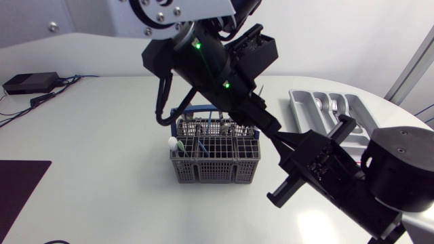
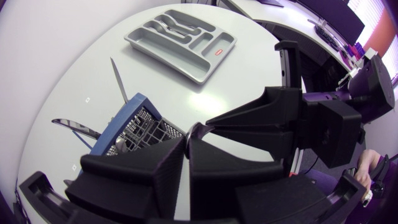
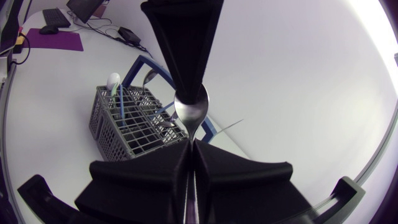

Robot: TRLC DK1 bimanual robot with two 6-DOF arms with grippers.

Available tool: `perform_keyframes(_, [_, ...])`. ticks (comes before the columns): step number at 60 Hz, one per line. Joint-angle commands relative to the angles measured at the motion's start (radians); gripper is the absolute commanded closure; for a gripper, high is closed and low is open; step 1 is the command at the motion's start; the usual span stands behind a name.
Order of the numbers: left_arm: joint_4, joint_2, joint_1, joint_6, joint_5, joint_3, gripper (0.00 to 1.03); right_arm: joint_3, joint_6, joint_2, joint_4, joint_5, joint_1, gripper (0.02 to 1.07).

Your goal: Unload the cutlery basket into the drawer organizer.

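Over the worktop [image 1: 102, 135], seen from above, the job looks partly done: the organizer [image 1: 319, 108] at the far right holds a few pieces of cutlery, while the basket [image 1: 215, 159] in the middle has several more standing in it. The left claw [image 1: 271, 132] and right claw [image 1: 288, 142] meet between the two containers.

From the left wrist, the left claw is pinched narrow on the tip of a spoon [image 2: 198, 129], with the right claw gripping it from the far side. Knives [image 2: 118, 79] poke out of the basket, and some compartments of the organizer are bare.

From the right wrist, the right claw is clamped on the spoon's handle and the left claw is on its bowl, so I judge this a handover, with most of the unloading left
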Motion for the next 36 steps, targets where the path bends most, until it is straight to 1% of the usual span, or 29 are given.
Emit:
perform_keyframes(1, [0.008, 0.023, -0.009, -0.03, 0.008, 0.019, 0.64, -0.025, -0.029, -0.011, -0.037, -0.032, 0.012, 1.01])
perform_keyframes(4, [0.009, 0.02, -0.007, -0.031, 0.008, 0.023, 0.59, -0.026, -0.029, -0.017, -0.048, -0.041, 0.009, 1.01])
perform_keyframes(6, [0.009, 0.015, -0.007, -0.033, 0.008, 0.026, 0.52, -0.028, -0.029, -0.024, -0.056, -0.052, 0.008, 1.01])
perform_keyframes(9, [0.014, 0.004, -0.006, -0.037, 0.008, 0.031, 0.43, -0.029, -0.029, -0.034, -0.071, -0.065, 0.005, 1.01])
perform_keyframes(14, [0.023, -0.017, 0.011, -0.04, 0.008, 0.04, 0.35, -0.035, -0.029, -0.065, -0.102, -0.081, 0.0, 1.01])
perform_keyframes(15, [0.023, -0.017, 0.013, -0.04, 0.008, 0.042, 0.35, -0.037, -0.029, -0.071, -0.111, -0.085, -0.003, 1.01])
perform_keyframes(20, [0.04, -0.046, 0.052, -0.025, 0.008, 0.042, 0.28, -0.043, -0.038, -0.12, -0.161, -0.153, -0.067, 1.01])
perform_keyframes(25, [0.042, -0.076, 0.089, 0.012, 0.008, 0.034, 0.25, -0.046, -0.055, -0.166, -0.218, -0.295, -0.196, 1.01])
perform_keyframes(27, [0.048, -0.091, 0.117, 0.035, 0.008, 0.023, 0.23, -0.046, -0.069, -0.183, -0.243, -0.36, -0.255, 1.01])
perform_keyframes(29, [0.049, -0.095, 0.126, 0.042, 0.008, 0.02, 0.23, -0.046, -0.081, -0.194, -0.26, -0.407, -0.296, 1.01])
perform_keyframes(30, [0.049, -0.102, 0.134, 0.061, 0.008, 0.014, 0.23, -0.046, -0.095, -0.205, -0.275, -0.452, -0.34, 1.0])
perform_keyframes(34, [0.04, -0.114, 0.149, 0.102, 0.008, -0.006, 0.23, -0.048, -0.141, -0.211, -0.303, -0.573, -0.457, 1.0])
perform_keyframes(36, [0.04, -0.125, 0.16, 0.122, 0.008, -0.023, 0.23, -0.046, -0.161, -0.206, -0.312, -0.613, -0.495, 1.0])
